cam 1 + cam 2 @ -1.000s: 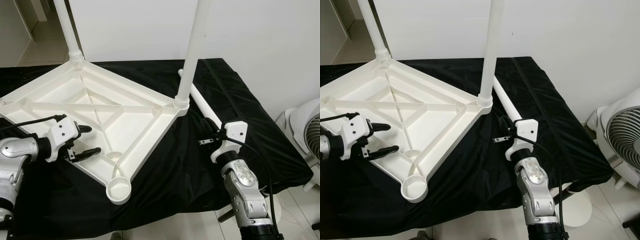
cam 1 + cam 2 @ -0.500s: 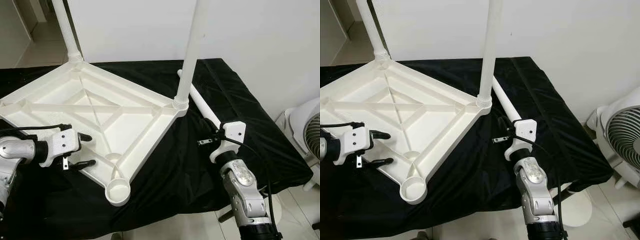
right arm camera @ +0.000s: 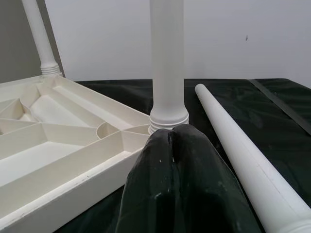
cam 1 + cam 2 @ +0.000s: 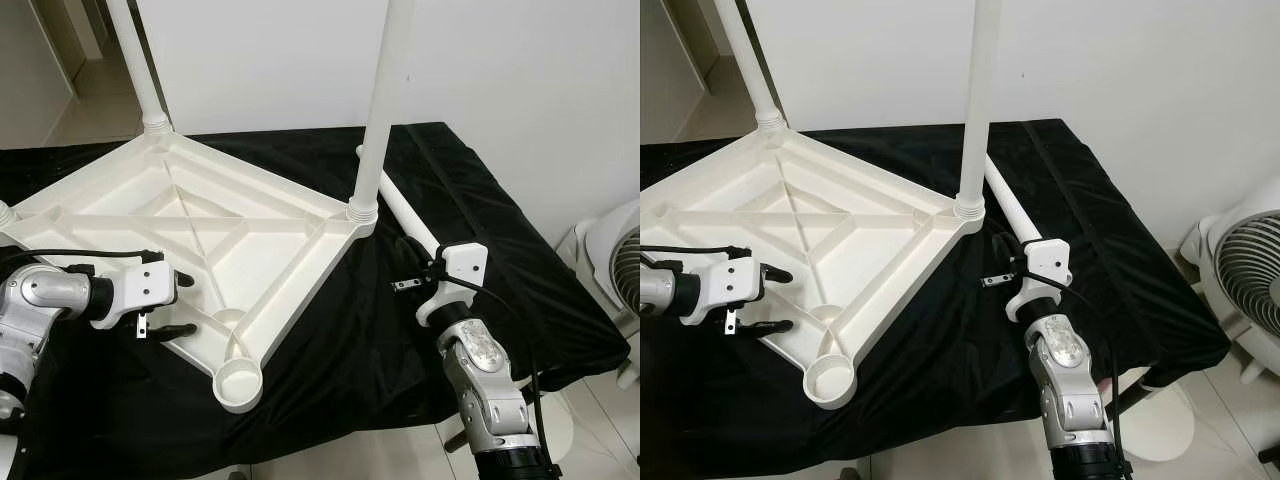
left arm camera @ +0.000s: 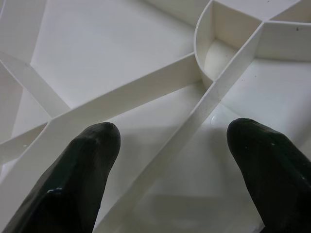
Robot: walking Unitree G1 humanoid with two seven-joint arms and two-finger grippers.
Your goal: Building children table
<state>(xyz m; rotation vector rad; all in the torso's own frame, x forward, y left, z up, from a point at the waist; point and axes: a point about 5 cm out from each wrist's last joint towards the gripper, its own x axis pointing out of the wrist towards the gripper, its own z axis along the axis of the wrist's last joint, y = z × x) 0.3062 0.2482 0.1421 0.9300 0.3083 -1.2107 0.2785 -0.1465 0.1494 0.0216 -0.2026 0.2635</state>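
Note:
The white tabletop (image 4: 120, 205) lies upside down on a black-covered table. Two white legs stand upright in its sockets, one at the far corner (image 4: 140, 80) and one at the right corner (image 4: 378, 120). At the near corner is an empty socket (image 4: 238, 383). A loose leg (image 4: 400, 205) lies on the cloth to the right. My left gripper (image 4: 186, 303) is open and is over the tabletop's ribbed inside, with ribs between its fingers (image 5: 87, 160). My right gripper (image 3: 171, 135) is shut on nothing, close beside the loose leg (image 3: 238, 145).
The black cloth (image 4: 340, 340) drapes over the table's front and right edges. A white fan (image 4: 1240, 290) stands on the floor at the right. A white wall (image 4: 250, 60) rises behind the table, and a doorway opens at the far left.
My left gripper has moved a little over the tabletop's inside toward the empty socket, still open. The right arm has barely moved. The camera has shifted slightly.

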